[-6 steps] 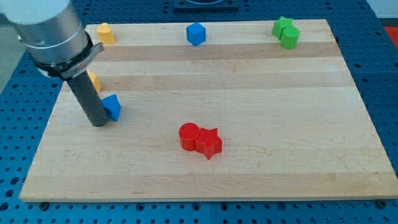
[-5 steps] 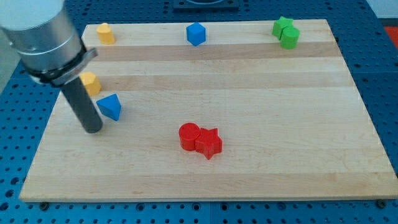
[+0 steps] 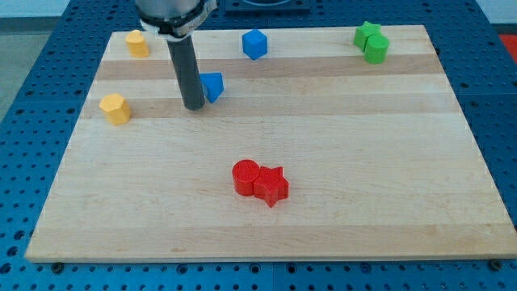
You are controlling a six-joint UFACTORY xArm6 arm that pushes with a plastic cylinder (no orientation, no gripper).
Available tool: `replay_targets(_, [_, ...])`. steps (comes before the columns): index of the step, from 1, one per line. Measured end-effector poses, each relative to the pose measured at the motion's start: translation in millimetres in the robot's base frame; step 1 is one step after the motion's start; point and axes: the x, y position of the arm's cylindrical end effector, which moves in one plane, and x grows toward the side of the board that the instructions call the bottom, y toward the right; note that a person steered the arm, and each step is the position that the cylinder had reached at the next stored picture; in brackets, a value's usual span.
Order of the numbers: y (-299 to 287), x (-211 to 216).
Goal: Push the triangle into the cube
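A blue triangle lies on the wooden board at the upper left of centre. A blue cube sits near the board's top edge, up and to the right of the triangle, with a gap between them. My tip stands at the triangle's lower left side, touching or nearly touching it. The dark rod rises from the tip to the view's top.
Two yellow blocks sit at the left, one near the top edge and one lower. A red cylinder and a red star touch at the lower centre. Two green blocks sit at the top right.
The rod and the blue triangle have moved up and to the right, closer to the blue cube. The lower yellow block, partly hidden before, now shows fully.
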Motion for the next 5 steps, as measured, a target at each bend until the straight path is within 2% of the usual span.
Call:
replay_targets(1, [11, -8])
replay_targets(3, [27, -104])
replay_targets(4, [30, -107])
replay_targets(5, [33, -77])
